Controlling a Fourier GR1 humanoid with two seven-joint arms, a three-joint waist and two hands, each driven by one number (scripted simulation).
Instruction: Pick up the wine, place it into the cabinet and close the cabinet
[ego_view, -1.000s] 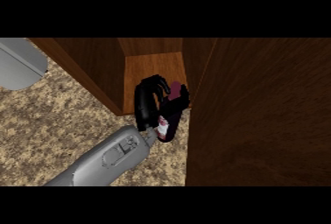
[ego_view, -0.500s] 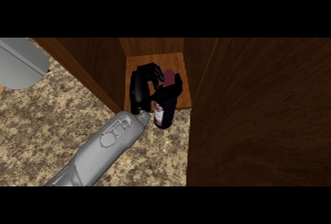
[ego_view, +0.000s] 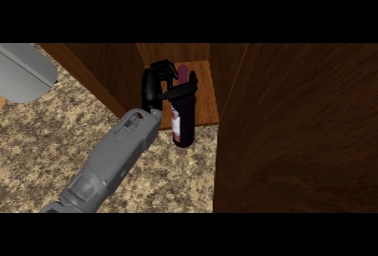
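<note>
Wine (ego_view: 182, 117) is held by the fingers and thumb of the left hand (ego_view: 156, 85) curled round it, its long axis running from the counter (ego_view: 44, 145) edge into the cabinet (ego_view: 203, 92) opening, partly over the shelf.

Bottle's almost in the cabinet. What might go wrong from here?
The dark wine bottle, held by the black hand, lies partly over the wooden cabinet shelf; its lower end overhangs the speckled counter, so releasing now might let it tip out. The open wooden cabinet door stands close beside it; a sideways move might knock the bottle against it.
</note>
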